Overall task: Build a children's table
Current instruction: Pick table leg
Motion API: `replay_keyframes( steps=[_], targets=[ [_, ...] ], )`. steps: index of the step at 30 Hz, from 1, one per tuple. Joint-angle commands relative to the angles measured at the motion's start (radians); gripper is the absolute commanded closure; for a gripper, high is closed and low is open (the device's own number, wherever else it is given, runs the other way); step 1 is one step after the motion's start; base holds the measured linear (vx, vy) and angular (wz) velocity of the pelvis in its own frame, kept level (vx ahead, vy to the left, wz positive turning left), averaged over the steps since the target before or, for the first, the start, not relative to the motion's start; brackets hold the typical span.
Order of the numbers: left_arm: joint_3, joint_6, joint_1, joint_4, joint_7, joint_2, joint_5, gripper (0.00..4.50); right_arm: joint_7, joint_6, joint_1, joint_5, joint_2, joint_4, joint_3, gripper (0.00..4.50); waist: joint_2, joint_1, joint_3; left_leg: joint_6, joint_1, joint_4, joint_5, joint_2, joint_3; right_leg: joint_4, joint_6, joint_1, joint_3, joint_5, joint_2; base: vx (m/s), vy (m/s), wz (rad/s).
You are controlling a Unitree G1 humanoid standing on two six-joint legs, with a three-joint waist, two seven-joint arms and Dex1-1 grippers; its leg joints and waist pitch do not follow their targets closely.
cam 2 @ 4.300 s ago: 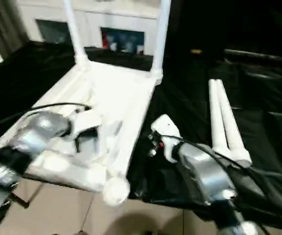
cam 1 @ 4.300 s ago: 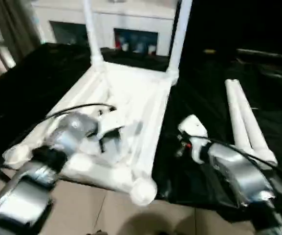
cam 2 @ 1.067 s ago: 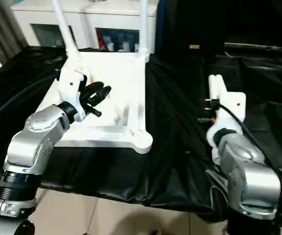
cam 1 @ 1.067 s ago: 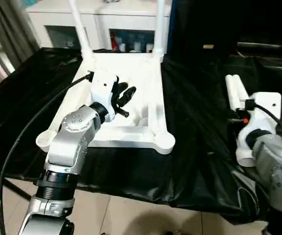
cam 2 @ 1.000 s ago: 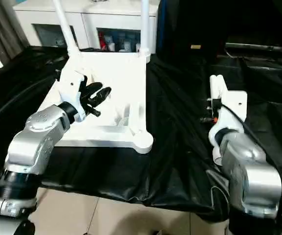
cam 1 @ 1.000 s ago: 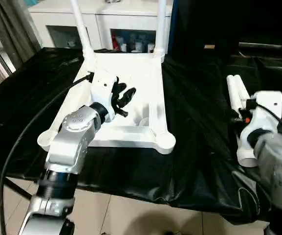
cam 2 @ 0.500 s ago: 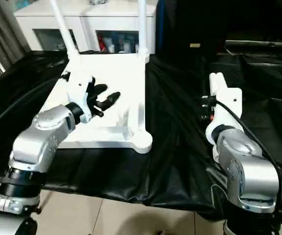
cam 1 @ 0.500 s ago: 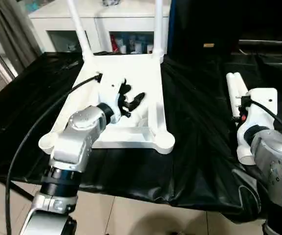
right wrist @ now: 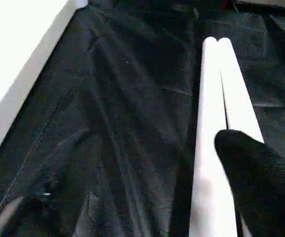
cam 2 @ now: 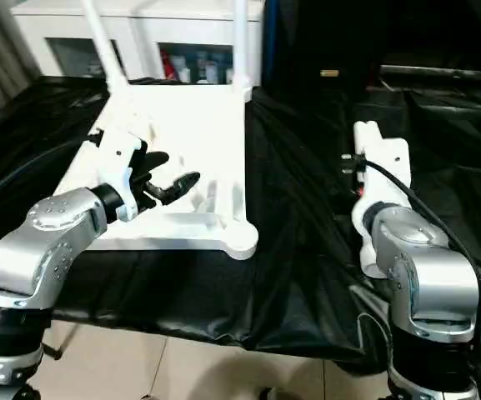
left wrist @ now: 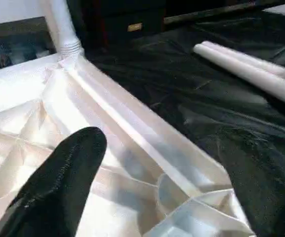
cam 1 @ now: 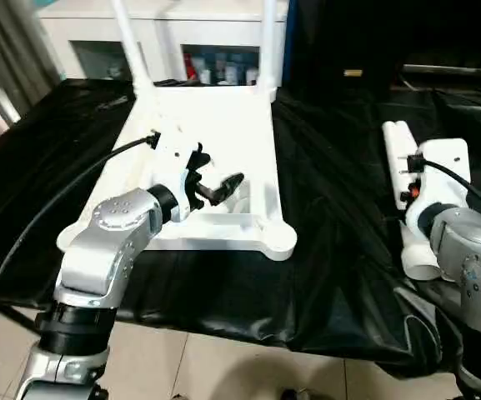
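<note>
Black fingers of the left gripper (cam 1: 213, 182) stand spread wide above the ribbed underside of the upturned table top (cam 1: 223, 125), holding nothing; in the left wrist view one finger (left wrist: 58, 185) hangs over the ribs, the other past the top's right rail, with an empty round corner socket (left wrist: 174, 190) between them. The right gripper (right wrist: 147, 197) hovers low over two loose legs (right wrist: 221, 98) lying side by side, touching; its jaws look well apart and hold nothing, one finger (right wrist: 261, 173) over the legs, the other over the black cloth (cam 2: 298, 208).

The table top lies upside down on the cloth-covered desk, left of centre. Two legs (cam 1: 267, 42) stand upright in its far corner sockets; the two near sockets (cam 1: 280, 240) are open, and the near edge lies close to the desk's front edge. A wide strip of bare cloth separates the top's right rail from the loose legs. Beyond the far edge stands a white cabinet (cam 1: 207, 33).
</note>
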Motion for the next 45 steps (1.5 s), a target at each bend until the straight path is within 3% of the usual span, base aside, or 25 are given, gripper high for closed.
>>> replay_keyframes(
  steps=[1,2,4,6,7,9,10,12,16,18,19,21,22,24,25,28,29,30,33,37,39,44,45],
  targets=[
    [-0.059,0.040,0.020,-0.057,-0.085,0.054,-0.020,0.01,-0.005,0.019,-0.008,-0.008,-0.024,0.035,-0.007,0.08,-0.016,0.006,-0.077,0.062,-0.003,-0.057,-0.034,0.004,0.004,-0.070,-0.055,0.061,0.051,-0.349,-0.062,0.000,0.000,0.00],
    [-0.099,0.023,0.033,-0.082,-0.147,0.086,-0.024,0.01,-0.002,0.035,-0.021,-0.005,-0.030,0.051,-0.009,0.08,-0.022,0.005,-0.075,0.059,-0.003,-0.057,-0.038,0.003,0.005,-0.069,-0.057,0.061,0.052,-0.349,-0.061,0.000,0.000,0.00],
    [-0.147,0.001,0.054,-0.121,-0.222,0.125,-0.033,0.01,-0.009,0.042,-0.035,-0.020,-0.045,0.075,-0.002,0.08,-0.018,0.009,-0.074,0.054,-0.003,-0.058,-0.041,0.002,0.005,-0.068,-0.058,0.062,0.054,-0.360,-0.063,0.000,0.000,0.00],
    [-0.219,-0.028,0.088,-0.198,-0.331,0.188,-0.052,0.01,-0.003,0.125,-0.061,-0.021,-0.069,0.110,0.006,0.08,-0.019,0.006,-0.074,0.045,-0.003,-0.061,-0.052,0.004,0.003,-0.063,-0.063,0.064,0.058,-0.368,-0.063,0.000,0.000,0.00],
    [-0.225,-0.021,0.096,-0.218,-0.339,0.191,-0.064,0.01,-0.004,0.121,-0.067,-0.019,-0.066,0.127,-0.002,0.08,-0.021,0.006,-0.071,0.040,0.000,-0.059,-0.068,0.001,0.009,-0.068,-0.064,0.060,0.058,-0.383,-0.061,0.000,0.000,0.00],
    [-0.225,-0.007,0.100,-0.235,-0.342,0.192,-0.079,0.01,-0.006,0.121,-0.072,-0.018,-0.065,0.149,-0.011,0.08,-0.014,0.009,-0.071,0.036,0.003,-0.057,-0.075,-0.001,0.012,-0.072,-0.061,0.059,0.058,-0.404,-0.062,0.000,0.000,0.00],
    [-0.219,0.015,0.100,-0.243,-0.336,0.186,-0.095,0.01,-0.014,0.108,-0.077,-0.021,-0.060,0.172,-0.024,0.08,-0.021,0.007,-0.065,0.035,0.002,-0.058,-0.084,-0.001,0.013,-0.076,-0.057,0.056,0.057,-0.418,-0.060,0.000,0.000,0.00],
    [-0.214,0.040,0.095,-0.249,-0.325,0.186,-0.108,0.01,-0.022,0.100,-0.081,-0.022,-0.056,0.204,-0.036,0.08,-0.021,0.009,-0.068,0.033,0.005,-0.058,-0.081,-0.001,0.012,-0.075,-0.055,0.057,0.056,-0.425,-0.058,0.000,0.000,0.00],
    [-0.215,0.023,0.093,-0.240,-0.339,0.209,-0.088,0.01,-0.028,0.126,-0.090,-0.014,-0.037,0.246,-0.052,0.08,-0.024,0.009,-0.064,0.037,-0.001,-0.059,-0.068,-0.004,0.011,-0.073,-0.039,0.059,0.056,-0.416,-0.055,0.000,0.000,0.00],
    [-0.214,0.022,0.092,-0.242,-0.350,0.216,-0.094,0.01,-0.042,0.128,-0.092,-0.029,-0.036,0.261,-0.046,0.08,-0.025,0.007,-0.064,0.038,0.000,-0.060,-0.061,-0.003,0.011,-0.070,-0.041,0.059,0.058,-0.400,-0.055,0.000,0.000,0.00],
    [-0.216,0.022,0.092,-0.245,-0.350,0.221,-0.092,0.01,-0.049,0.121,-0.092,-0.038,-0.036,0.267,-0.044,0.08,-0.019,0.007,-0.063,0.038,0.001,-0.060,-0.057,-0.003,0.011,-0.069,-0.047,0.057,0.058,-0.394,-0.055,0.000,0.000,0.00],
    [-0.215,0.034,0.093,-0.255,-0.347,0.219,-0.107,0.01,-0.055,0.118,-0.099,-0.033,-0.022,0.278,-0.065,0.08,-0.022,0.007,-0.063,0.038,0.000,-0.060,-0.049,-0.002,0.011,-0.066,-0.057,0.058,0.060,-0.371,-0.055,0.000,0.000,0.00],
    [-0.214,0.042,0.092,-0.260,-0.344,0.218,-0.114,0.01,-0.051,0.124,-0.104,-0.027,-0.021,0.283,-0.070,0.08,-0.017,0.007,-0.061,0.039,0.000,-0.060,-0.051,-0.001,0.011,-0.064,-0.065,0.057,0.060,-0.364,-0.056,0.000,0.000,0.00],
    [-0.217,0.049,0.093,-0.263,-0.343,0.216,-0.121,0.01,-0.044,0.124,-0.106,-0.026,-0.028,0.305,-0.059,0.08,-0.025,0.004,-0.057,0.040,0.000,-0.062,-0.059,-0.001,0.012,-0.066,-0.069,0.057,0.061,-0.364,-0.054,0.000,0.000,0.00],
    [-0.218,0.050,0.094,-0.262,-0.343,0.214,-0.124,0.01,-0.041,0.126,-0.107,-0.026,-0.030,0.315,-0.057,0.08,-0.022,0.005,-0.056,0.040,0.002,-0.062,-0.068,-0.002,0.013,-0.067,-0.071,0.056,0.061,-0.378,-0.055,0.000,0.000,0.00],
    [-0.225,0.039,0.099,-0.259,-0.347,0.222,-0.115,0.01,-0.016,0.128,-0.099,-0.041,-0.075,0.342,0.013,0.08,-0.026,0.002,-0.054,0.039,0.004,-0.061,-0.084,-0.003,0.014,-0.072,-0.060,0.056,0.061,-0.410,-0.054,0.000,0.000,0.00],
    [-0.227,0.031,0.099,-0.255,-0.345,0.225,-0.107,0.01,-0.005,0.156,-0.106,-0.019,-0.056,0.345,-0.009,0.08,-0.025,0.002,-0.054,0.039,0.003,-0.061,-0.086,-0.003,0.015,-0.073,-0.058,0.056,0.061,-0.415,-0.054,0.000,0.000,0.00],
    [-0.228,0.028,0.098,-0.250,-0.343,0.224,-0.103,0.01,-0.002,0.175,-0.109,-0.008,-0.047,0.355,-0.016,0.08,-0.030,-0.002,-0.055,0.045,0.001,-0.060,-0.084,-0.005,0.015,-0.075,-0.052,0.057,0.061,-0.416,-0.053,0.000,0.000,0.00],
    [-0.229,0.027,0.097,-0.245,-0.338,0.220,-0.102,0.01,-0.015,0.163,-0.105,-0.022,-0.050,0.370,-0.012,0.08,-0.031,-0.003,-0.057,0.043,0.001,-0.060,-0.074,-0.002,0.014,-0.072,-0.057,0.057,0.061,-0.410,-0.054,0.000,0.000,0.00],
    [-0.235,0.021,0.095,-0.241,-0.330,0.223,-0.097,0.01,-0.020,0.165,-0.125,0.007,-0.013,0.402,-0.089,0.08,-0.033,-0.005,-0.058,0.044,0.001,-0.060,-0.072,-0.002,0.014,-0.070,-0.064,0.057,0.062,-0.404,-0.055,0.000,0.000,0.00],
    [-0.233,0.022,0.096,-0.244,-0.329,0.221,-0.100,0.01,-0.016,0.167,-0.134,0.022,-0.006,0.414,-0.113,0.08,-0.030,-0.005,-0.059,0.044,0.002,-0.060,-0.066,-0.001,0.014,-0.069,-0.067,0.056,0.061,-0.395,-0.055,0.000,0.000,0.00],
    [-0.231,0.019,0.098,-0.249,-0.328,0.223,-0.101,0.01,-0.020,0.150,-0.157,0.025,-0.001,0.452,-0.147,0.08,-0.034,-0.004,-0.061,0.044,0.002,-0.060,-0.052,0.000,0.015,-0.064,-0.081,0.058,0.063,-0.370,-0.055,0.000,0.000,0.00],
    [-0.234,0.018,0.100,-0.250,-0.327,0.220,-0.103,0.00,-0.020,0.147,-0.162,0.032,0.008,0.473,-0.163,0.33,-0.038,-0.004,-0.061,0.045,0.002,-0.059,-0.054,0.000,0.016,-0.064,-0.083,0.058,0.064,-0.369,-0.056,0.000,0.000,0.00]
  ],
)
